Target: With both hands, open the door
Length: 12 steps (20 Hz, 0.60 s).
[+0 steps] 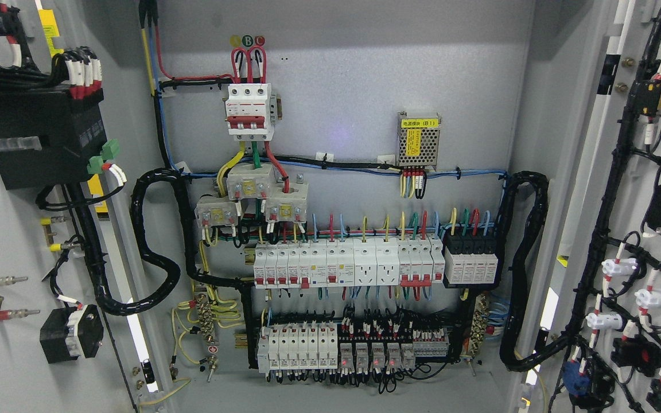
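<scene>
Two doors stand swung wide here, the left door [15, 355] filling the picture's left edge and the right door [640, 189] its right edge, each showing us its inner face hung with black cable and fittings. Between them the cabinet [353, 74] is fully exposed. We judge the opening done or nearly so, since both leaves lie turned well outward from the frame.

Neither hand of ours shows in the head view, so we cannot tell whether either is released or clenched, nor which is nearer to a door. Each door's long axis runs upright, hinged at the cabinet's side walls, so any further swing would push outward and away from the middle.

Inside the cabinet we see a red-handled main breaker [249, 110] near the top, a small meshed power supply [419, 139] to its right, an upper breaker row [348, 263] across the middle, and a lower relay row [353, 349] beneath it.
</scene>
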Motion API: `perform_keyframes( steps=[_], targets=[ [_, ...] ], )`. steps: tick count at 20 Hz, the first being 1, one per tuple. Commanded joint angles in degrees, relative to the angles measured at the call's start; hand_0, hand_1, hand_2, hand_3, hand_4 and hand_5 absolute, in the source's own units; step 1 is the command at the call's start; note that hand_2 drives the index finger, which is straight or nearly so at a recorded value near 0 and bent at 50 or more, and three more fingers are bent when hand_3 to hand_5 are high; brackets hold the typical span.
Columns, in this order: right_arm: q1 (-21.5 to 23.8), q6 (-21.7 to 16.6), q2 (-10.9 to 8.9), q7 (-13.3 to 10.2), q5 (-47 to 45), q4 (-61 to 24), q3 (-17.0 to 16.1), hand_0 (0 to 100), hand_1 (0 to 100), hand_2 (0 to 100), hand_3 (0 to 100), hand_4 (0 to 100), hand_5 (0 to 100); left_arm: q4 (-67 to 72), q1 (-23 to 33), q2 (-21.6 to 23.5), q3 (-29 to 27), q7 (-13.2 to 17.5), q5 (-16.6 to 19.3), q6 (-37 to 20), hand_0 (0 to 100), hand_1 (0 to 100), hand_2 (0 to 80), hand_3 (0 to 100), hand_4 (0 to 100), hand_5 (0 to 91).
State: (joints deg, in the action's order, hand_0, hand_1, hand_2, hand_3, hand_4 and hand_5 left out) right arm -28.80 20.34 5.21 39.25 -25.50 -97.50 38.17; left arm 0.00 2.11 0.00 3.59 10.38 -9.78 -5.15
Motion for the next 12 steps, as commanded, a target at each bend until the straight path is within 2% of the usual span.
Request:
perform_keyframes(
  steps=[1,4,9,12],
  targets=[
    [-0.8,0.0,3.14,-1.6,1.6,-0.5,6.2,20,12,0,0,0,0,1.6,0.0,0.6,0.0,0.0,0.0,0.0,0,0,0.0,0,0,0.0],
    [-1.8,0.0,3.23,-3.8,1.4,-0.5,6.2,20,12,0,0,0,0,1.6,0.0,0.5,0.0,0.0,0.0,0.0,0,0,0.0,0,0,0.0],
    [-2.3,0.0,3.23,-4.1,1.4,-0.5,9.4,20,12,0,0,0,0,1.7,0.1,0.5,-0.1,0.0,0.0,0.0,0,0,0.0,0,0,0.0],
    [-2.9,-0.2,3.31,-4.3,1.4,-0.5,9.6,20,12,0,0,0,0,1.7,0.1,0.5,-0.1,0.0,0.0,0.0,0,0,0.0,0,0,0.0]
  ],
)
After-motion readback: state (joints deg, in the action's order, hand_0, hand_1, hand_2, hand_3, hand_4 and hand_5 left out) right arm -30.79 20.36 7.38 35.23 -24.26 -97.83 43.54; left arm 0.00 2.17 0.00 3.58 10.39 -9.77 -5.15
